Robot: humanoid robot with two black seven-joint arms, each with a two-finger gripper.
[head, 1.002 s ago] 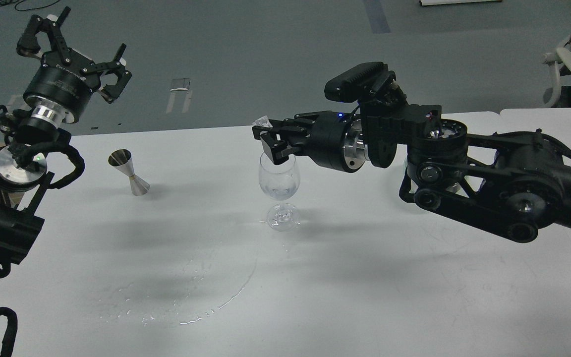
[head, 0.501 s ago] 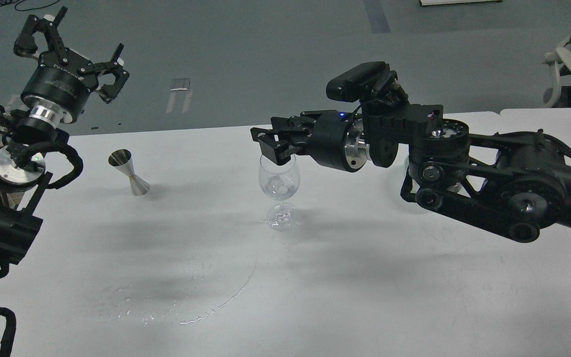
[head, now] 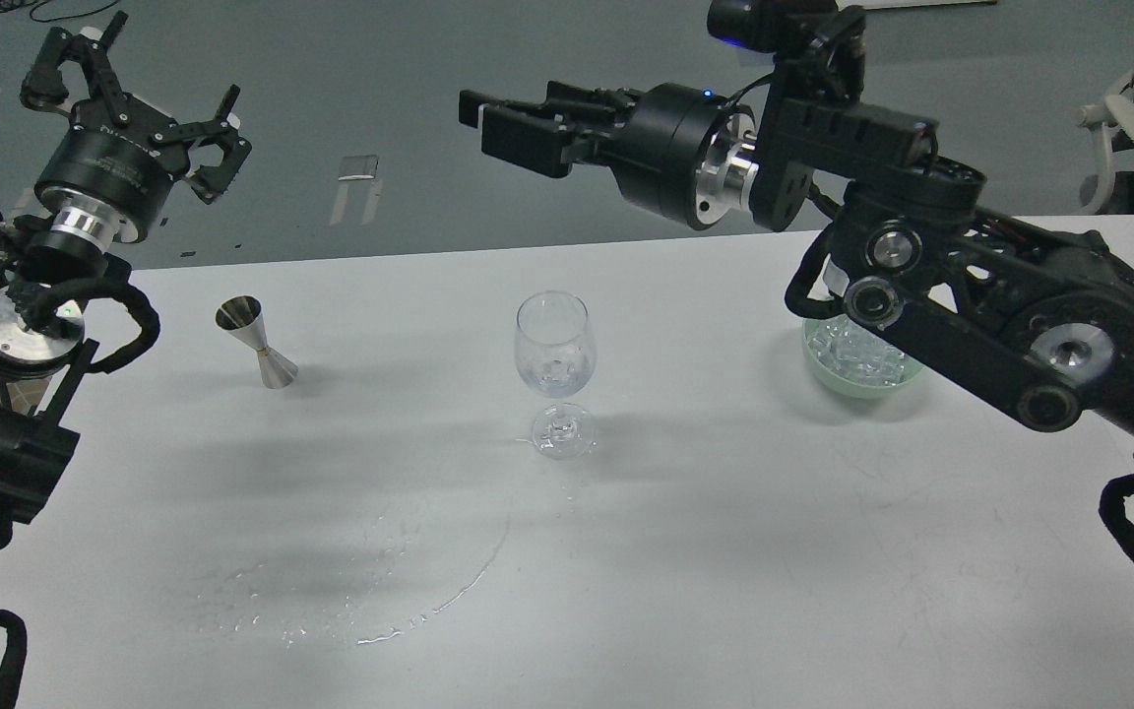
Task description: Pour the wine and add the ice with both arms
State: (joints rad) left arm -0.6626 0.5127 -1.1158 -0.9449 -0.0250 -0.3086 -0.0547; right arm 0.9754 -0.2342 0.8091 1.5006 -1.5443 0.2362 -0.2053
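Now right gripper (head: 488, 123) above glass (head: 554, 345), seemingly empty.

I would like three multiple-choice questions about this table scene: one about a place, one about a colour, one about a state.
1. Where does the metal measuring cup stand relative to the wine glass?
A. left of it
B. right of it
C. inside it

2. What colour is the bowl holding the ice?
A. red
B. pale green
C. black

3. How is the wine glass?
A. lying down
B. upright on the table
C. held by the right gripper

Answers: 1 A, the cup is toward the left arm's side. 2 B, its rim shows pale green under the right arm. 3 B, it rests on its foot, the gripper high above it.
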